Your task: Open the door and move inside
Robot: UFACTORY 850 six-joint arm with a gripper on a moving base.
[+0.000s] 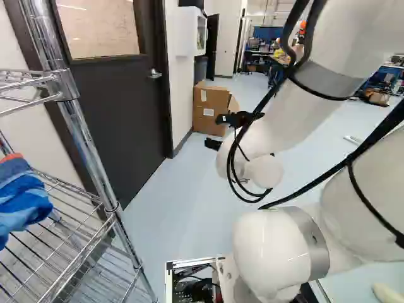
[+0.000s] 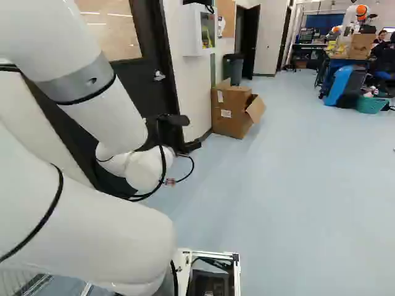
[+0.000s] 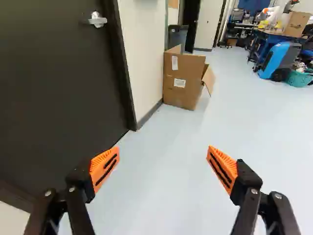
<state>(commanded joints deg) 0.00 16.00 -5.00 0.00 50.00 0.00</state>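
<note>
In the left base view the white arm point(image 1: 284, 120) was held bent, its gripper point(image 1: 215, 131) extended above the floor point(image 1: 183, 208); in the right, it was angled down beside the door point(image 2: 145, 89); in the wrist view, the gripper point(image 3: 164, 149) was spread wide, the door handle point(image 3: 98, 20) seen ahead.

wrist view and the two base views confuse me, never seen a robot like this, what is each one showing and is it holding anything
The machine is a white jointed arm on a moving base, with a black two-fingered gripper. The base views look ahead from behind the arm, one from each side. The wrist view looks along the gripper: its orange-padded fingers stand apart with nothing between them, so nothing is held. Nearby is a dark door with a silver lever handle. A brown cardboard box stands on the pale blue floor. A shiny wire rack shows mostly in the left base view.
</note>
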